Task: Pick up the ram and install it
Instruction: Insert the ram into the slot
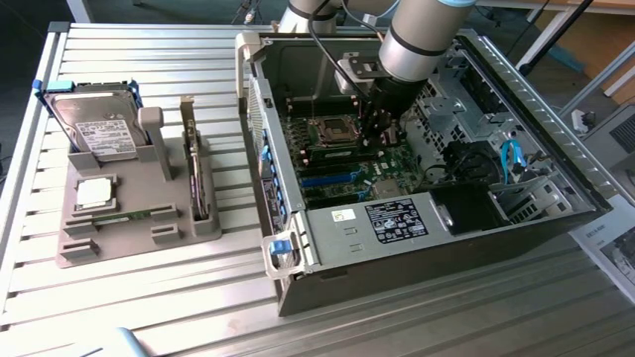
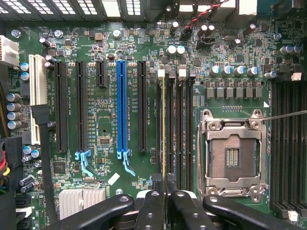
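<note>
The ram (image 2: 164, 129) shows edge-on as a thin yellowish line running along the memory slot nearest the black expansion slots. It stands between the dark fingers of my gripper (image 2: 165, 186), which is shut on its near end. Whether the stick sits fully down in the slot I cannot tell. In the exterior view the gripper (image 1: 376, 138) reaches straight down into the open computer case (image 1: 297, 245), just beside the empty processor socket (image 1: 334, 131). That socket (image 2: 232, 155) lies close to the memory slots (image 2: 182, 124), its metal frame shut.
A blue expansion slot (image 2: 122, 110) and several black ones lie beside the memory slots. On the exterior view's left, a grey fixture (image 1: 79, 253) holds a hard drive (image 1: 100, 130), a silver chip (image 1: 94, 193), an upright card (image 1: 196, 178) and a thin green strip (image 1: 124, 216). Cables and drive bays crowd the case's right side.
</note>
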`<state>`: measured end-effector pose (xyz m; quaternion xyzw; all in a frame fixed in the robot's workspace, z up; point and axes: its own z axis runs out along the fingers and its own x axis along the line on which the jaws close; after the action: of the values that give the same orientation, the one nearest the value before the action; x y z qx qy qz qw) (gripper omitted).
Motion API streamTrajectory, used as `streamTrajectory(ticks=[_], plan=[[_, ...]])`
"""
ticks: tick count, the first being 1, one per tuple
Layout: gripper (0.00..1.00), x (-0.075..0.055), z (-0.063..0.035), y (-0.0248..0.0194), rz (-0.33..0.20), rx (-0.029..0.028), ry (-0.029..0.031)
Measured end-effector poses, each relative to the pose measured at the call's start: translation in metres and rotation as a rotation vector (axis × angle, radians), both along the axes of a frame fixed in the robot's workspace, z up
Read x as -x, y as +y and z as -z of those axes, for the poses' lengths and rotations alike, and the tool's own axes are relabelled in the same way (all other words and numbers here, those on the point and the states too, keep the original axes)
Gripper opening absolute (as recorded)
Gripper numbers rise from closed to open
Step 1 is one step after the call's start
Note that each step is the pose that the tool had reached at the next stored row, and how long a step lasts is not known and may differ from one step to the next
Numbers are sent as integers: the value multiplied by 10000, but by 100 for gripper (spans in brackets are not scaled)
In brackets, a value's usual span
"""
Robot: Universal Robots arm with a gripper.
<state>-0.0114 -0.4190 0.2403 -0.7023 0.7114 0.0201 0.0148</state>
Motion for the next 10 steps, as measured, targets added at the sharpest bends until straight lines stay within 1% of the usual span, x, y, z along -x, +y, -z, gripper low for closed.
streamTrajectory(ticks=[10], plan=[[12, 7, 4, 0, 0, 0, 0]])
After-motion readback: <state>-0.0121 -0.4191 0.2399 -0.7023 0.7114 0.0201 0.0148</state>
